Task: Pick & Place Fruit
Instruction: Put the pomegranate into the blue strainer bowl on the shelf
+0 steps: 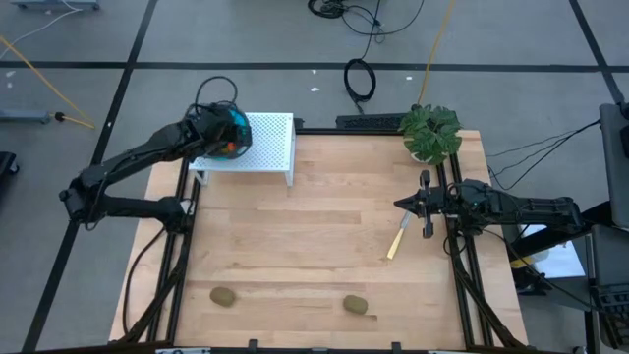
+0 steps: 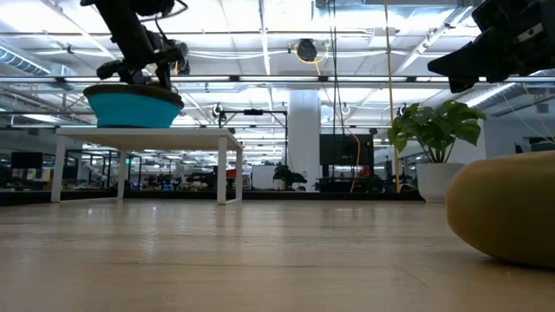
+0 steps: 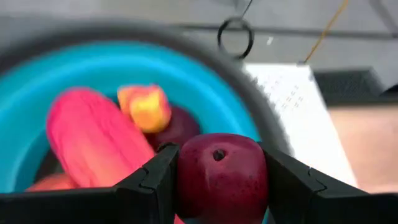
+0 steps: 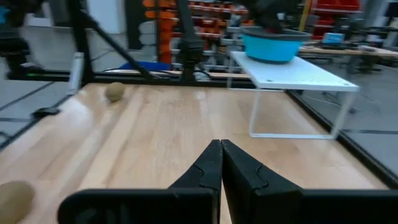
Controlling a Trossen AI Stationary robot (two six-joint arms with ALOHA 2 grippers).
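A blue bowl [image 1: 234, 131] stands on a white stand [image 1: 265, 147] at the table's far left. In it lie a red-orange oval fruit [image 3: 93, 140], a small orange-yellow fruit [image 3: 146, 107] and a dark red ball [image 3: 181, 127]. My left gripper [image 1: 226, 140] is over the bowl, shut on another dark red ball [image 3: 221, 177]. Two brown-green kiwis [image 1: 223, 295] [image 1: 355, 305] lie on the tabletop near its front edge. At the table's right side my right gripper [image 1: 403, 205] hovers shut, holding nothing. My left gripper pinches the dark red ball by two opposite sides [image 3: 186, 180] between its two fingers [image 3: 155, 183]. The fingers slant down from the table's left side. The ball is lifted over the bowl's inside, its dimple facing the wrist camera.
A knife with a pale yellow handle [image 1: 398, 239] lies on the table just below my right gripper. A leafy green plant [image 1: 430, 133] stands at the far right corner. The wooden tabletop [image 1: 314, 226] lies bare between the stand and the kiwis.
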